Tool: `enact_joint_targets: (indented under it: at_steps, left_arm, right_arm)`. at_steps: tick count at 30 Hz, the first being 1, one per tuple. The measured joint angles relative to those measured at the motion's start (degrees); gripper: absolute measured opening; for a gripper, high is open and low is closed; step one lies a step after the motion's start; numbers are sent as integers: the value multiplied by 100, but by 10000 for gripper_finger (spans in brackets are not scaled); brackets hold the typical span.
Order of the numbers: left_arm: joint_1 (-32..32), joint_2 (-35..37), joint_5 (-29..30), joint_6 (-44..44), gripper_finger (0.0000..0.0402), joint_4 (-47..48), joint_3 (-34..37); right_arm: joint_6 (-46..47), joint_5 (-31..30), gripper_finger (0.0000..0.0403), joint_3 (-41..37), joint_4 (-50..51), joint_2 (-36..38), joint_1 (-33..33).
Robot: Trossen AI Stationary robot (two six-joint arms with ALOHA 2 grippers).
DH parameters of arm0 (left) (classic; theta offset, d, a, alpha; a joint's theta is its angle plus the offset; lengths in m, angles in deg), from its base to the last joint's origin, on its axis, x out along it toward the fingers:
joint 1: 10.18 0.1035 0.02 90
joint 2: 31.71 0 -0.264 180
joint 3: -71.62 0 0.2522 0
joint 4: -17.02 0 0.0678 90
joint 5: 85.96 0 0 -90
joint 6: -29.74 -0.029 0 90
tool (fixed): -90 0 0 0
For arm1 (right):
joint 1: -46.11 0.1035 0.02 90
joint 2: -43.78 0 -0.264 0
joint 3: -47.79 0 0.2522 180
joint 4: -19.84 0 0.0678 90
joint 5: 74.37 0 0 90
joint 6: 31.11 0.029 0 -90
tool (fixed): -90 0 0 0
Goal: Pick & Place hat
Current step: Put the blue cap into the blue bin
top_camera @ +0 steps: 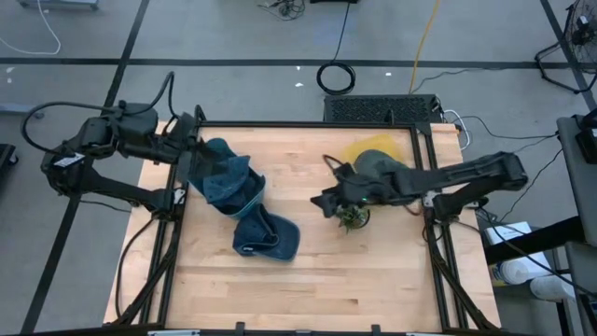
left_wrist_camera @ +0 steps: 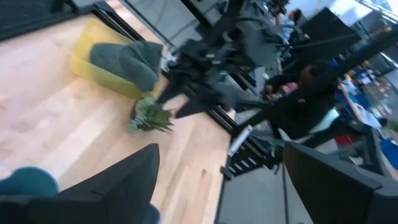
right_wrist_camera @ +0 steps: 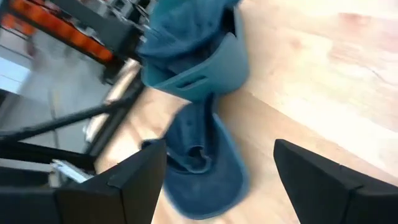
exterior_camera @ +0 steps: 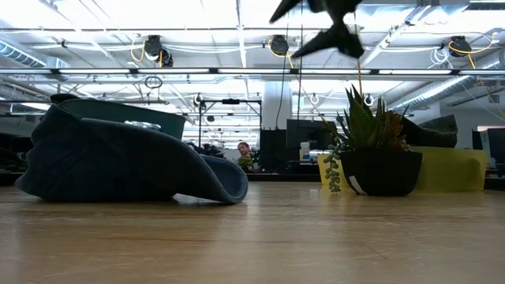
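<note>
From above, the left gripper (top_camera: 191, 140) is being held spread at the table's (top_camera: 392, 271) left rear edge, beside a blue bin (top_camera: 222, 177); a blue hat (top_camera: 268, 236) is lying flat just in front of it. The right gripper (top_camera: 322, 202), also spread and empty, is being held over a potted plant (top_camera: 353, 217).

At table height, the hat (exterior_camera: 126, 162) and plant (exterior_camera: 371, 154) are being shown well apart.

Through the right wrist view, nothing is being pinched between the wide fingers (right_wrist_camera: 134, 177).

I can't make out any readable text, label, brand or number anywhere around me right now.
</note>
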Motion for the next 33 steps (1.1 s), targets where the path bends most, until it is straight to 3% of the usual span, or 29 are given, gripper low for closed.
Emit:
enact_joint_targets:
  at_steps: [9,33]
  left_arm:
    - [4,-27,-365,102,351,50,4]
    - [4,-29,-398,308,351,94,4]
  right_arm:
    - [-693,1052,283,0,-361,-910,-621]
    - [-1362,1968,283,0,-1529,-2429,-784]
